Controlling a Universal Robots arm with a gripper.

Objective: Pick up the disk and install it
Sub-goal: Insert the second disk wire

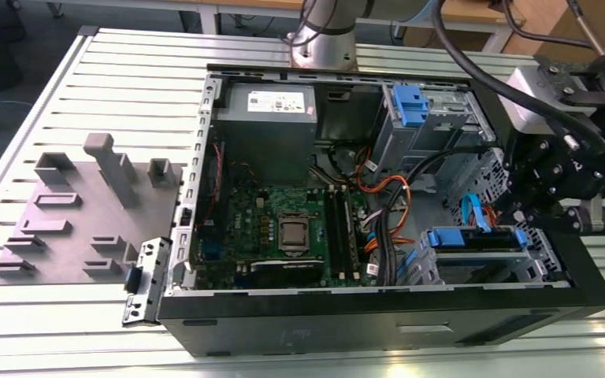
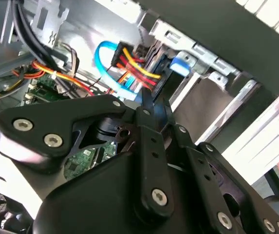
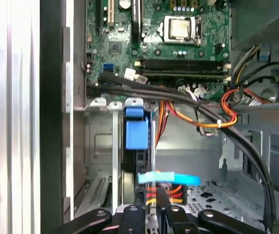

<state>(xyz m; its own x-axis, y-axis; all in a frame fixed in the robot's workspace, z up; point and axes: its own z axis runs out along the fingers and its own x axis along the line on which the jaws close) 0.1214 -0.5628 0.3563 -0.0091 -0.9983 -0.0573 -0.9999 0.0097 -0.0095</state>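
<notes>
Gripper stood at disk, seated in drive cage at case's 4 o'clock corner. Jaws part open near cable connector. Judgement: press squarely, avoid snagging cables.

Bright even overhead light, shadowed case interior, soft wrist-view blur

An open black computer case lies on its side on a slatted white metal table. A green motherboard covers the case floor. A grey power-supply box with a white sticker sits at the case's far edge. A taller blue plastic tab with a silver metal cage occupies the far corner at the exterior view's right. Red, yellow and orange cables run beside the motherboard. A grey moulded fixture plate rests near the table's edge at the exterior view's left.
</notes>
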